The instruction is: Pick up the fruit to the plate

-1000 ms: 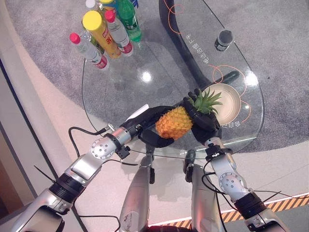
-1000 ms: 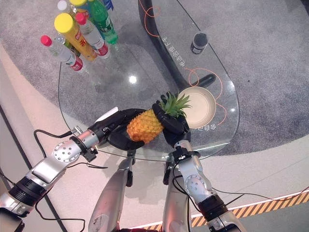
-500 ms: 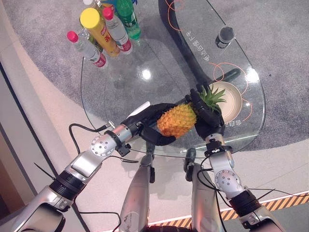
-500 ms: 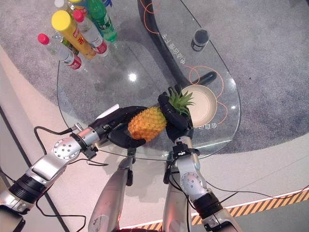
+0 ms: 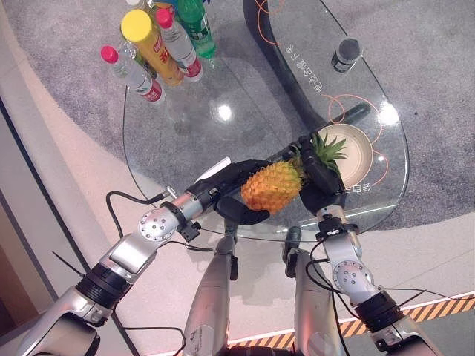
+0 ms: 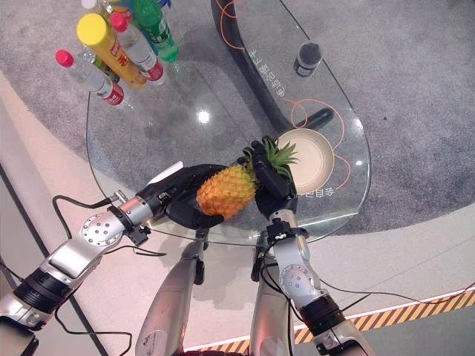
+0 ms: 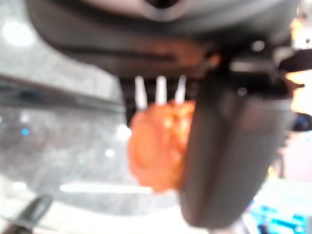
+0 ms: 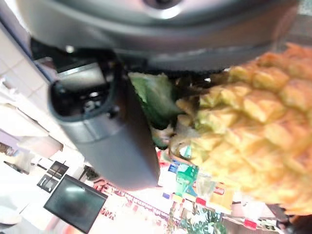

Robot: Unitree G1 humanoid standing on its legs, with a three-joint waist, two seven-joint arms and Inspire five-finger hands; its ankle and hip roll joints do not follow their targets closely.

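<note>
Bottles (image 5: 159, 44) stand far across table (image 5: 245, 89) from plate (image 5: 358, 152).

One pineapple (image 5: 273, 185), one cream plate (image 5: 358, 152), one dark cup (image 5: 346, 54), one yellow-capped spray can (image 5: 148, 41), two red-capped clear bottles (image 5: 132, 75), one green bottle (image 5: 196, 28), two robot hands, on one glass worktop (image 5: 223, 111)

glass table (image 5: 185, 141) | bottles (image 5: 159, 44) far-left edge | plate (image 5: 355, 156) right | dark cup (image 5: 346, 55) far end
</note>
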